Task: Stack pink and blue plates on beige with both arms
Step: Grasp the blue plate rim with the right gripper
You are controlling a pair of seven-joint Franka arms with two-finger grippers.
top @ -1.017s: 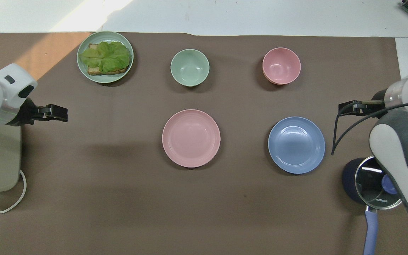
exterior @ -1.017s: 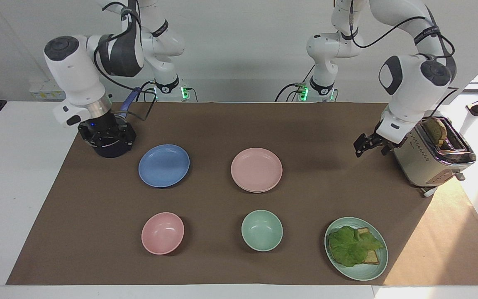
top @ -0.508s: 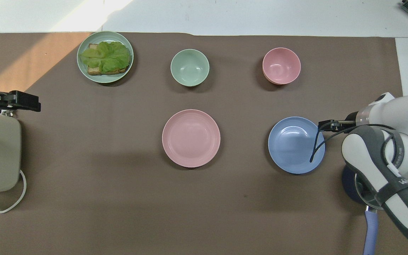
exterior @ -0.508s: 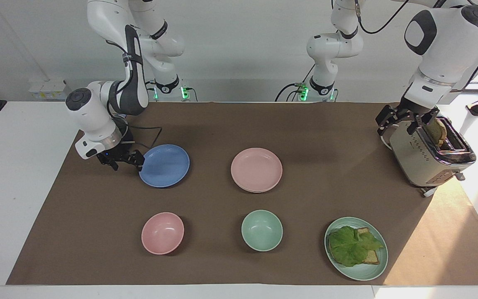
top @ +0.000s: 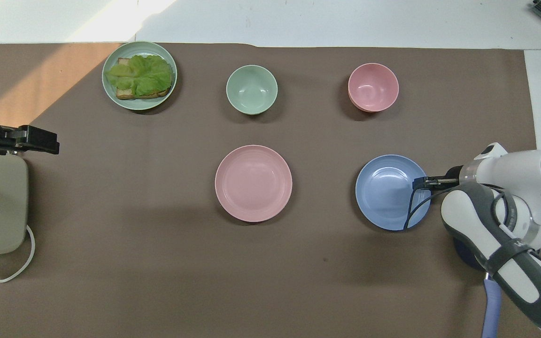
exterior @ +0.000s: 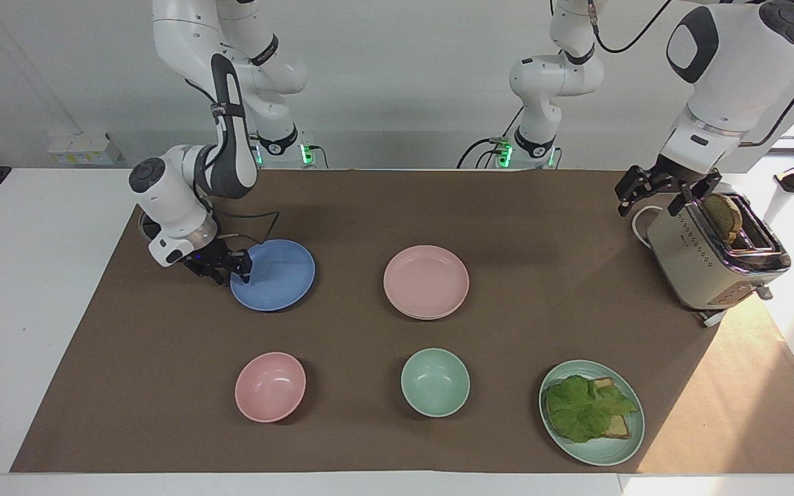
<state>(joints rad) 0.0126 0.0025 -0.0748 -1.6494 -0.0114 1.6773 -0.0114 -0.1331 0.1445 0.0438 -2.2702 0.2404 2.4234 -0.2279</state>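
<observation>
Brown mat [exterior: 342, 207] over white table, your workspace. Right gripper [exterior: 226, 269] down at blue plate [exterior: 274, 275], fingers straddling rim on right arm's end, clamping on it, plate flat on mat. Pink plate [exterior: 426, 282] in middle of mat, cream rim peeking under it. Left gripper [exterior: 666, 189] up over toaster [exterior: 714, 258], jaws spread, holding nothing.

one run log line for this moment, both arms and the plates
right gripper: at blue plate rim | left gripper: open, waiting over toaster | pink plate: lying on beige plate
</observation>
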